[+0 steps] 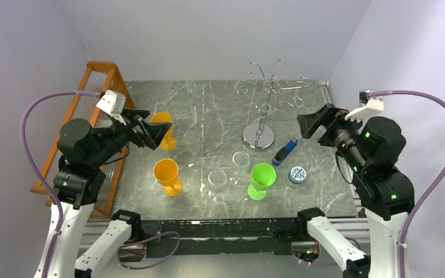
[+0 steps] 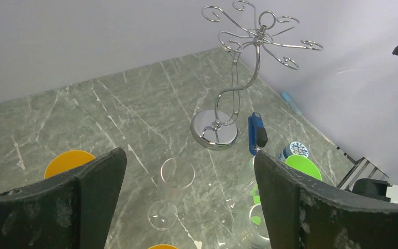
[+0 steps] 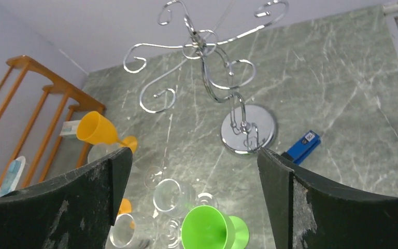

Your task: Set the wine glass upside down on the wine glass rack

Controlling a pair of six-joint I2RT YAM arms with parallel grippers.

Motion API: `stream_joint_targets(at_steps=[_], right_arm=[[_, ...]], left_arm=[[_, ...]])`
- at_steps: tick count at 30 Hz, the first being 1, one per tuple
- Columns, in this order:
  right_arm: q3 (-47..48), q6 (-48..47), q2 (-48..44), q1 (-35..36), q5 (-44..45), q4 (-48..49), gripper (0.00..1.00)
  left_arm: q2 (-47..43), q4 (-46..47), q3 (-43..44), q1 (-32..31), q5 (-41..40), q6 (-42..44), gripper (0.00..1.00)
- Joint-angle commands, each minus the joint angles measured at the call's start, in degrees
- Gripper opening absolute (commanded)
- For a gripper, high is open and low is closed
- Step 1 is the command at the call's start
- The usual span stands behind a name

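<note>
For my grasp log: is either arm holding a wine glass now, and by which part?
Nothing is held. The left gripper and the right gripper both hover above the table with jaws wide open and empty.

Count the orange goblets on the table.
2. One orange goblet stands front left; the other orange goblet is just behind it, partly covered by the left claw. More could be hidden.

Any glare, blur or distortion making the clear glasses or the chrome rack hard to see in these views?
Top external: soft even light; the clear glasses nearly vanish against the marble table. Left wrist: the wine glass rack is sharp, its base mirror-bright. Right wrist: wide lens stretches the rack's near arms; no motion blur.
</note>
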Motion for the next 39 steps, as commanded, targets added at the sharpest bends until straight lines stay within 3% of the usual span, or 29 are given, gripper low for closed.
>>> stream_joint_targets(at_steps=[1, 8, 12, 17, 20, 24, 30, 33, 39], right_arm=[[-1.35, 1.60, 0.18, -0.22, 2.99, -5.42, 0.96], [-4.81, 2.44, -1.80, -0.21, 5.82, -9.34, 0.96], [-7.76, 2.75, -3.19, -0.20, 1.43, -10.83, 0.94], [-16.58, 4.67, -3.79, -0.27, -4.42, -14.51, 0.79], [-20.32, 4.90, -7.10, -0.25, -5.79, -13.40, 0.78], [-24.17, 5.14, -7.62, -0.30, -9.64, -13.05, 0.77], [-30.41, 5.10, -5.70, -0.30, -12.05, -10.01, 0.68], [-32.23, 3.70, -3.80, -0.27, -8.61, -9.41, 0.67], [-35.96, 3.16, -2.62, -0.11, -13.80, -5.05, 0.64]], left_arm=[[-0.46, 2.14, -1.11, 0.47, 1.98, -0.18, 0.97], [-0.06, 3.51, -2.93, 0.47, 2.17, -0.45, 0.97], [0.08, 5.26, -3.90, 0.47, 2.70, -1.14, 0.97], [0.51, 6.60, -4.58, 0.47, 3.32, -2.48, 0.97], [-1.16, 11.00, -6.51, 0.47, 7.97, -3.39, 0.97], [-2.90, 15.07, -9.95, 0.47, 5.01, -5.35, 0.97], [1.29, 13.59, -9.04, 0.47, 5.52, -6.49, 0.97], [2.34, 13.07, -9.02, 0.47, 3.83, -6.70, 0.97], [4.60, 12.63, -9.32, 0.47, 2.98, -8.11, 0.97]])
